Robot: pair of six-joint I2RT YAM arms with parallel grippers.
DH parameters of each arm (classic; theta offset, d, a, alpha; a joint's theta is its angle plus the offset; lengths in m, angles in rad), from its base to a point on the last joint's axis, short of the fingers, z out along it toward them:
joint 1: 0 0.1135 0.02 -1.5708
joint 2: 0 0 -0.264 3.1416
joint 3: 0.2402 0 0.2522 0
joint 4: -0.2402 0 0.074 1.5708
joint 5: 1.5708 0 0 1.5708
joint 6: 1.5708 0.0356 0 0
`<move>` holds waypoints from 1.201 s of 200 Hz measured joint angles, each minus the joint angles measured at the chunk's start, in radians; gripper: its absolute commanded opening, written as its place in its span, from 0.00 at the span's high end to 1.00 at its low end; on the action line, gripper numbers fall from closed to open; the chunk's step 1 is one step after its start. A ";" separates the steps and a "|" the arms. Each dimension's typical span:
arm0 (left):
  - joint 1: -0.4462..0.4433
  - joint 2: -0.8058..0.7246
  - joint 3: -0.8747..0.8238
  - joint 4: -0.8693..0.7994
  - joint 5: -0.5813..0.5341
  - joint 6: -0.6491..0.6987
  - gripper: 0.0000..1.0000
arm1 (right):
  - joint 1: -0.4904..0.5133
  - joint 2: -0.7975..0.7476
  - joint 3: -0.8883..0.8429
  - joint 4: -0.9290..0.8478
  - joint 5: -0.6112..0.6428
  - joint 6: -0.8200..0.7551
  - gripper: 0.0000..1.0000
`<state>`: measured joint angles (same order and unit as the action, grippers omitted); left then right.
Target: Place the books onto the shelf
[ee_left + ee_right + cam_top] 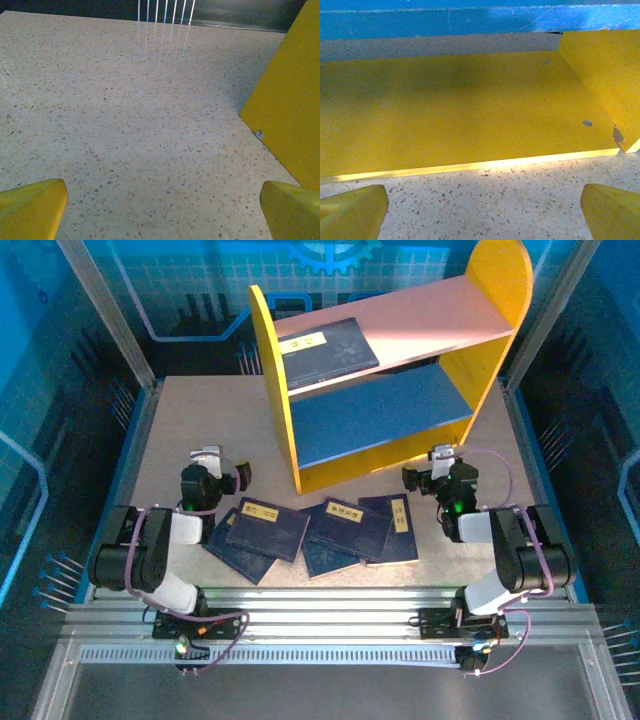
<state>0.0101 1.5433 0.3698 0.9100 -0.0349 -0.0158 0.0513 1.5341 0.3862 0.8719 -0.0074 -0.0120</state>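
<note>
From above. At the back of the table (200, 410), the shelf (272, 390), standing up, with yellow sides, a pink board (440, 330) on top and a blue board (380, 420) below. On the pink board, one book (330, 350), lying flat near the left side. In front of the shelf, close to the arms, the other books (320, 530), dark blue with small yellow labels, lying flat in a messy pile, some partly on top of others. Just left of the pile, the left gripper (212, 472), touching no book. Just right of the pile, the right gripper (437, 475), close to the bottom front of the shelf.

From the left wrist. Left gripper (162, 215) wide open, yellow fingers (30, 210) far apart in the bottom corners, holding nothing. Speckled table (125, 100) below and ahead. Yellow side of the shelf (290, 110) on the right.

From the right wrist. Right gripper (482, 215) wide open too, yellow fingers (352, 210) far apart, holding nothing. Right ahead, the yellow bottom of the shelf (460, 110), resting on the speckled table (495, 200).
</note>
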 measured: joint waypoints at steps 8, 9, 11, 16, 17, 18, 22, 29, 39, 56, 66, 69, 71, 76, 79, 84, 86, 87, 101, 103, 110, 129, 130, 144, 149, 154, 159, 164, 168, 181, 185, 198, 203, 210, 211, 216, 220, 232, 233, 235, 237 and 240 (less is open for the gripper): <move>0.000 0.000 0.000 0.000 0.000 0.000 0.00 | 0.000 0.000 0.000 0.000 -0.001 0.000 0.00; 0.000 0.000 0.000 0.000 0.000 0.000 0.00 | 0.000 0.000 0.000 0.000 -0.001 0.000 0.00; 0.000 0.000 0.000 0.000 0.000 0.000 0.00 | 0.000 0.000 0.000 0.000 -0.001 0.000 0.00; 0.000 0.000 0.000 0.000 0.000 0.000 0.00 | 0.000 0.000 0.000 0.000 -0.001 0.000 0.00; 0.000 0.000 0.000 0.000 0.000 0.000 0.00 | 0.000 0.000 0.000 0.000 -0.001 0.000 0.00; 0.000 0.000 0.000 0.000 0.000 0.000 0.00 | 0.000 0.000 0.000 0.000 -0.001 0.000 0.00; 0.000 0.000 0.000 0.000 0.000 0.000 0.01 | 0.000 0.000 0.000 0.000 -0.001 0.000 0.00; 0.000 0.000 0.000 0.000 0.000 0.000 0.01 | 0.000 0.000 0.000 0.000 -0.001 0.000 0.00; 0.000 0.000 0.000 0.000 0.000 0.000 0.01 | 0.000 0.000 0.000 0.000 -0.001 0.000 0.00; 0.000 0.000 0.000 0.000 0.000 0.000 0.01 | 0.000 0.000 0.000 0.000 -0.001 0.000 0.00; 0.000 0.000 0.000 0.000 0.000 0.000 0.00 | 0.000 0.000 0.000 0.000 -0.001 0.000 0.00; 0.000 0.000 0.000 0.000 0.000 0.000 0.00 | 0.000 0.000 0.000 0.000 -0.001 0.000 0.00; 0.000 0.000 0.000 0.000 0.000 0.000 0.01 | 0.000 0.000 0.000 0.000 -0.001 0.000 0.00; 0.000 0.000 0.000 0.000 0.000 0.000 0.01 | 0.000 0.000 0.000 0.000 -0.001 0.000 0.00; 0.000 0.000 0.000 0.000 0.000 0.000 0.00 | 0.000 0.000 0.000 0.000 -0.001 0.000 0.00; 0.000 0.000 0.000 0.000 0.000 0.000 0.01 | 0.000 0.000 0.000 0.000 -0.001 0.000 0.00; 0.000 0.000 0.000 0.000 0.000 0.000 0.01 | 0.000 0.000 0.000 0.000 -0.001 0.000 0.00; 0.000 0.000 0.000 0.000 0.000 0.000 0.01 | 0.000 0.000 0.000 0.000 -0.001 0.000 0.00; 0.000 0.000 0.000 0.000 0.000 0.000 0.01 | 0.000 0.000 0.000 0.000 -0.001 0.000 0.00; 0.000 0.000 0.000 0.000 0.000 0.000 0.00 | 0.000 0.000 0.000 0.000 -0.001 0.000 0.00; 0.000 0.000 0.000 0.000 0.000 0.000 0.01 | 0.000 0.000 0.000 0.000 -0.001 0.000 0.00; 0.000 0.000 0.000 0.000 0.000 0.000 0.00 | 0.000 0.000 0.000 0.000 -0.001 0.000 0.00; 0.000 0.000 0.000 0.000 0.000 0.000 0.00 | 0.000 0.000 0.000 0.000 -0.001 0.000 0.00; 0.000 0.000 0.000 0.000 0.000 0.000 0.01 | 0.000 0.000 0.000 0.000 -0.001 0.000 0.00; 0.000 0.000 0.000 0.000 0.000 0.000 0.01 | 0.000 0.000 0.000 0.000 -0.001 0.000 0.00; 0.000 0.000 0.000 0.000 0.000 0.000 0.00 | 0.000 0.000 0.000 0.000 -0.001 0.000 0.00; 0.000 0.000 0.000 0.000 0.000 0.000 0.01 | 0.000 0.000 0.000 0.000 -0.001 0.000 0.00; 0.000 0.000 0.000 0.000 0.000 0.000 0.01 | 0.000 0.000 0.000 0.000 -0.001 0.000 0.00; 0.000 0.000 0.000 0.000 0.000 0.000 0.01 | 0.000 0.000 0.000 0.000 -0.001 0.000 0.00; 0.000 0.000 0.000 0.000 0.000 0.000 0.01 | 0.000 0.000 0.000 0.000 -0.001 0.000 0.00; 0.000 0.000 0.000 0.000 0.000 0.000 0.01 | 0.000 0.000 0.000 0.000 -0.001 0.000 0.00; 0.000 0.000 0.000 0.000 0.000 0.000 0.00 | 0.000 0.000 0.000 0.000 -0.001 0.000 0.00; 0.000 0.000 0.000 0.000 0.000 0.000 0.01 | 0.000 0.000 0.000 0.000 0.000 0.000 0.00; 0.000 0.000 0.000 0.000 0.000 0.000 0.01 | 0.000 0.000 0.000 0.000 0.005 0.001 0.00; 0.000 0.000 0.000 0.000 0.000 0.000 0.01 | 0.000 0.000 0.000 0.000 0.007 0.001 0.00; 0.000 0.000 0.000 0.000 0.000 0.000 0.01 | 0.000 0.000 0.000 0.001 0.019 0.005 0.00; 0.000 -0.001 0.000 -0.002 0.000 0.001 0.01 | 0.000 -0.002 -0.001 0.002 0.029 0.005 0.00; -0.005 -0.015 0.000 -0.027 -0.001 0.008 0.01 | 0.006 -0.031 -0.025 0.012 0.073 0.011 0.00; -0.005 -0.018 0.000 -0.029 -0.002 0.008 0.01 | 0.006 -0.036 -0.028 0.012 0.077 0.010 0.00; -0.008 -0.025 0.000 -0.041 -0.003 0.010 0.01 | 0.008 -0.050 -0.037 0.011 0.087 0.011 0.00; -0.010 -0.032 0.000 -0.051 -0.003 0.013 0.00 | 0.009 -0.058 -0.043 0.011 0.092 0.012 0.00; -0.014 -0.047 0.000 -0.064 -0.006 0.017 0.01 | 0.012 -0.085 -0.056 0.009 0.103 0.012 0.00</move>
<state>-0.0044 1.4963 0.3698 0.8455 -0.0414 0.0010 0.0635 1.4494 0.3298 0.8810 0.0959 -0.0002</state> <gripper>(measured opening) 0.994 0.999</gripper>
